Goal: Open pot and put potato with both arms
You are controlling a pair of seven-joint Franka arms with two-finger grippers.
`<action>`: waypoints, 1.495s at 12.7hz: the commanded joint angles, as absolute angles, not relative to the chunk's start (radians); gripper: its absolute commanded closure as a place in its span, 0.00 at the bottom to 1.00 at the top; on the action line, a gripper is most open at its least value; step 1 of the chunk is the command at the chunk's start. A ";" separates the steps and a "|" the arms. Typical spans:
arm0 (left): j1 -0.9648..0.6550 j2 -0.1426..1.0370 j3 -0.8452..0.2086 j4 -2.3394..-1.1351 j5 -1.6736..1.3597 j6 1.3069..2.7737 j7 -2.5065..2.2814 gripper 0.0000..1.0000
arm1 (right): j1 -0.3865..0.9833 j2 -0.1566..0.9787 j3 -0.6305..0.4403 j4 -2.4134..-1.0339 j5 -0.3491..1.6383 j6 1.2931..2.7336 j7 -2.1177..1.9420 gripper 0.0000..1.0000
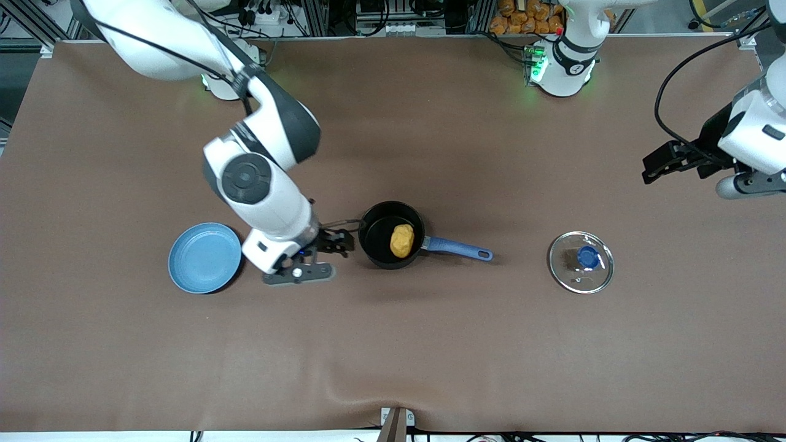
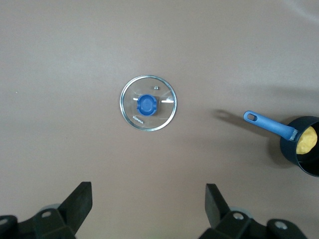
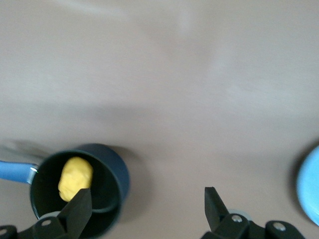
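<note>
The black pot (image 1: 376,236) with its blue handle (image 1: 457,248) stands uncovered at the table's middle. The yellow potato (image 1: 402,240) lies inside it. The glass lid with a blue knob (image 1: 581,261) lies flat on the table toward the left arm's end. My right gripper (image 1: 341,241) is open and empty over the table between the pot and the blue plate; its view shows the pot (image 3: 112,172) and the potato (image 3: 75,178). My left gripper (image 1: 657,167) is open and empty over bare table near the left arm's end; its view shows the lid (image 2: 148,103), the pot (image 2: 291,154) and the potato (image 2: 306,140).
A flat light-blue plate (image 1: 204,257) lies toward the right arm's end, beside the right gripper; its edge shows in the right wrist view (image 3: 310,184). Brown table cover all round. A small bracket (image 1: 396,420) sits at the table's near edge.
</note>
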State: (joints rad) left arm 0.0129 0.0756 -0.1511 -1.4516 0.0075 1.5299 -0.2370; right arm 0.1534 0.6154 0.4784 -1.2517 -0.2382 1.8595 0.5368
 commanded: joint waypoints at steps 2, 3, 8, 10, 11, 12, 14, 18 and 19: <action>0.020 0.048 -0.155 -1.454 -0.009 1.494 -0.242 0.00 | 0.078 0.513 0.473 -1.282 -0.255 1.758 0.392 0.00; 0.020 0.035 -0.158 -1.460 -0.011 1.493 -0.238 0.00 | 0.075 0.483 0.433 -1.282 -0.249 1.726 0.321 0.00; -0.043 -0.048 -0.063 -1.565 -0.018 1.493 -0.216 0.00 | 0.075 0.361 0.224 -1.284 -0.103 1.574 0.111 0.00; -0.043 -0.078 -0.061 -1.607 -0.020 1.490 -0.215 0.00 | 0.075 0.324 0.199 -1.284 -0.101 1.516 0.062 0.00; -0.040 -0.095 -0.060 -1.624 -0.020 1.491 -0.215 0.00 | 0.075 0.304 0.177 -1.285 -0.100 1.488 0.060 0.00; -0.038 -0.109 -0.060 -1.631 -0.020 1.490 -0.215 0.00 | 0.077 0.286 0.158 -1.287 -0.100 1.459 0.051 0.00; -0.038 -0.117 -0.061 -1.632 -0.020 1.485 -0.215 0.00 | 0.075 0.261 0.120 -1.289 -0.097 1.418 0.005 0.00; -0.031 -0.112 -0.061 -1.620 -0.018 1.485 -0.221 0.00 | 0.069 0.227 0.022 -1.293 -0.039 1.388 -0.110 0.00; -0.032 -0.109 -0.066 -1.606 -0.018 1.485 -0.228 0.00 | 0.068 0.226 0.002 -1.293 -0.035 1.378 -0.138 0.00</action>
State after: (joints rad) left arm -0.0295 -0.0914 -0.0701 -1.6074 0.0011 1.4891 -0.2270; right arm 0.0734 0.2617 0.0377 -1.2547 -0.0688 1.3858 -0.0850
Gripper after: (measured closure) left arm 0.000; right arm 0.000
